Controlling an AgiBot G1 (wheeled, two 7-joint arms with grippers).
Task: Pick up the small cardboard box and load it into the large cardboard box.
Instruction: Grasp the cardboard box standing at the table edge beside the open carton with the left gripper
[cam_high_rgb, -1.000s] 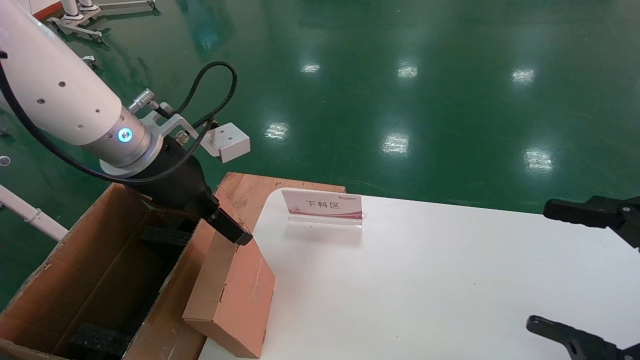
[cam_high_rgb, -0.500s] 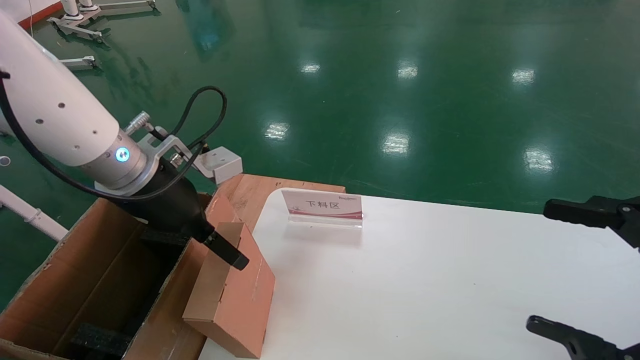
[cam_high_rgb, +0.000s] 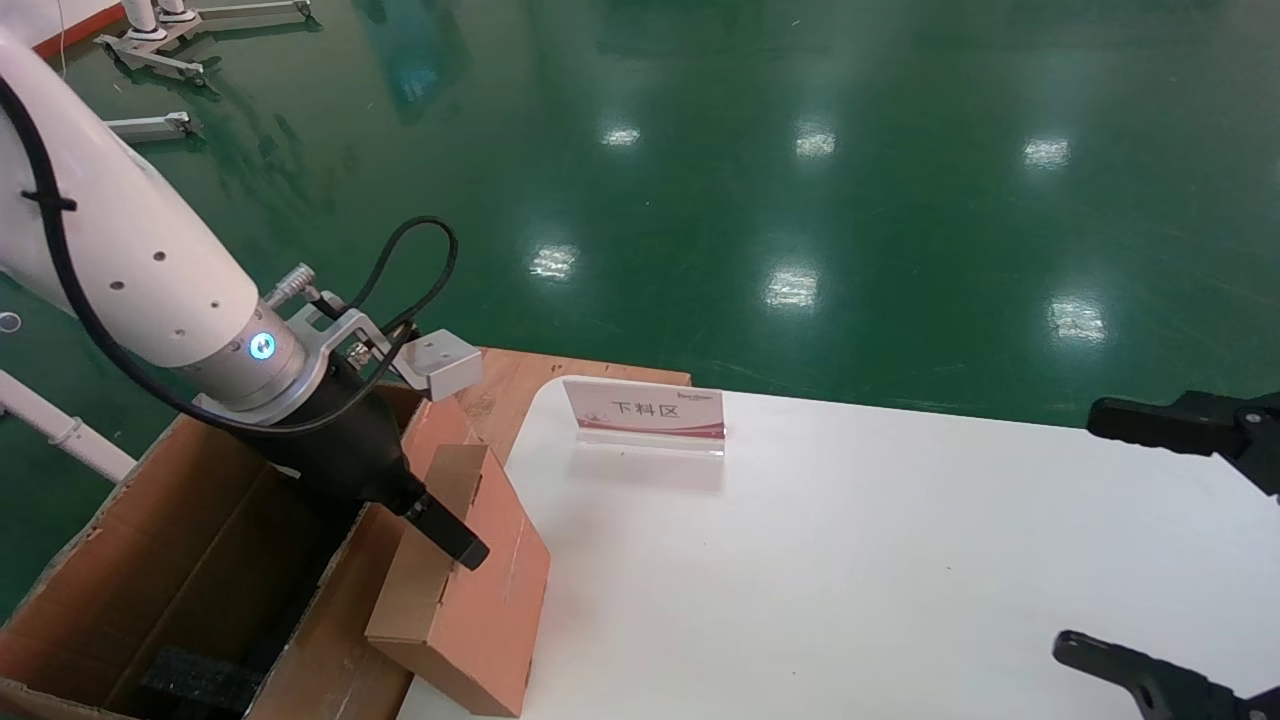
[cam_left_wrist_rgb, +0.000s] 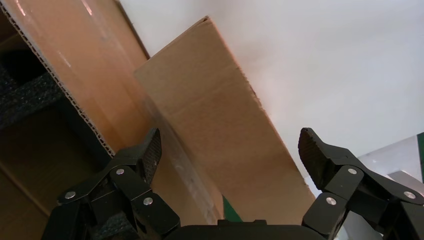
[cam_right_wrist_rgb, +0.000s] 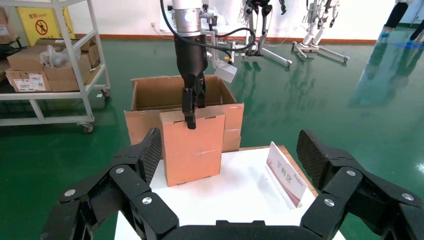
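A white table (cam_high_rgb: 850, 560) with rounded corners stands on a glossy green floor (cam_high_rgb: 800, 150). At the table's left edge the small cardboard box (cam_high_rgb: 470, 590) stands upright on a narrow side, tilted, its reddish-brown broad face turned toward the table's middle and its paler tan side facing left. It leans against, or sits just beside, the near wall of the large cardboard box (cam_high_rgb: 150, 560), which stands on the floor against the table's left edge with its long flaps raised and black foam blocks (cam_high_rgb: 195, 680) inside. The left gripper (cam_high_rgb: 455, 540) reaches down from the white left arm to the top of the small cardboard box. In the left wrist view its 2 black fingers (cam_left_wrist_rgb: 145, 155) are spread wide on either side of the box's upper edge, apart from the cardboard and grasping nothing; 1 finger sits on the side of the large box's wall, though that contact is hard to judge. Near the table's far edge stands a small acrylic sign (cam_high_rgb: 645, 412) with dark grey characters, well apart from the boxes. The right gripper (cam_high_rgb: 1150, 545) hangs parked over the table's right edge, its 2 fingers spread wide and empty. In the right wrist view a metal shelf rack (cam_right_wrist_rgb: 45, 65) holding cartons stands beyond the boxes.
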